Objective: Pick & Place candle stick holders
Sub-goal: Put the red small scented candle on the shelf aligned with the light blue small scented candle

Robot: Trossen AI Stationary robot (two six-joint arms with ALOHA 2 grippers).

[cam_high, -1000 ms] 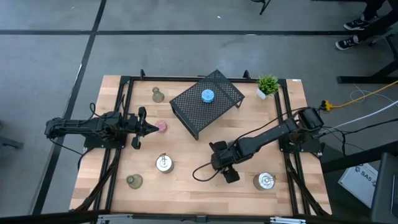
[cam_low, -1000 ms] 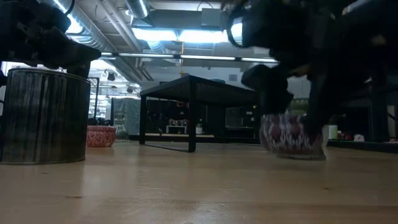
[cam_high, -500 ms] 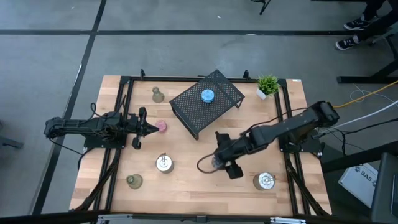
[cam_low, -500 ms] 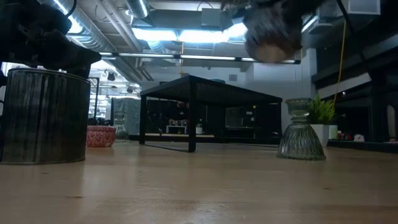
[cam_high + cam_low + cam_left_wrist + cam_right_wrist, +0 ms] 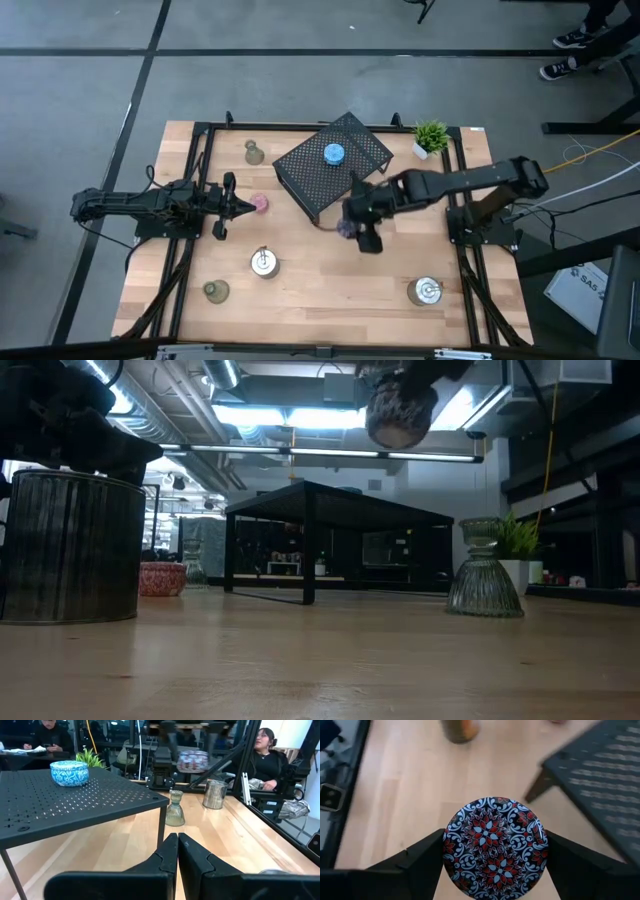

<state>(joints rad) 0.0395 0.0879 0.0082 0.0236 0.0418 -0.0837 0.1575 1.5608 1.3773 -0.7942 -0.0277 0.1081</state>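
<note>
A: From above, where is the patterned cup [image 5: 346, 229]?

B: Held up off the bench [image 5: 300, 290] by the right pincer [image 5: 352, 228], just near of the black mesh rack [image 5: 333, 165]. The left pincer [image 5: 243, 207] waits, closed and empty, beside the pink cup [image 5: 260, 204] at the left.

A: Low view?

B: The cup [image 5: 401, 410] hangs high, above the rack [image 5: 335, 510].

A: Left wrist?

B: Fingers [image 5: 167, 857] together; the blue cup [image 5: 69, 772] sits on the rack.

A: Right wrist?

B: Fingers [image 5: 422, 857] clamp the cup [image 5: 495, 846] across its round sides. Likely light, rigid and smooth (could slip), so a hold across the widest part suits it.
</note>
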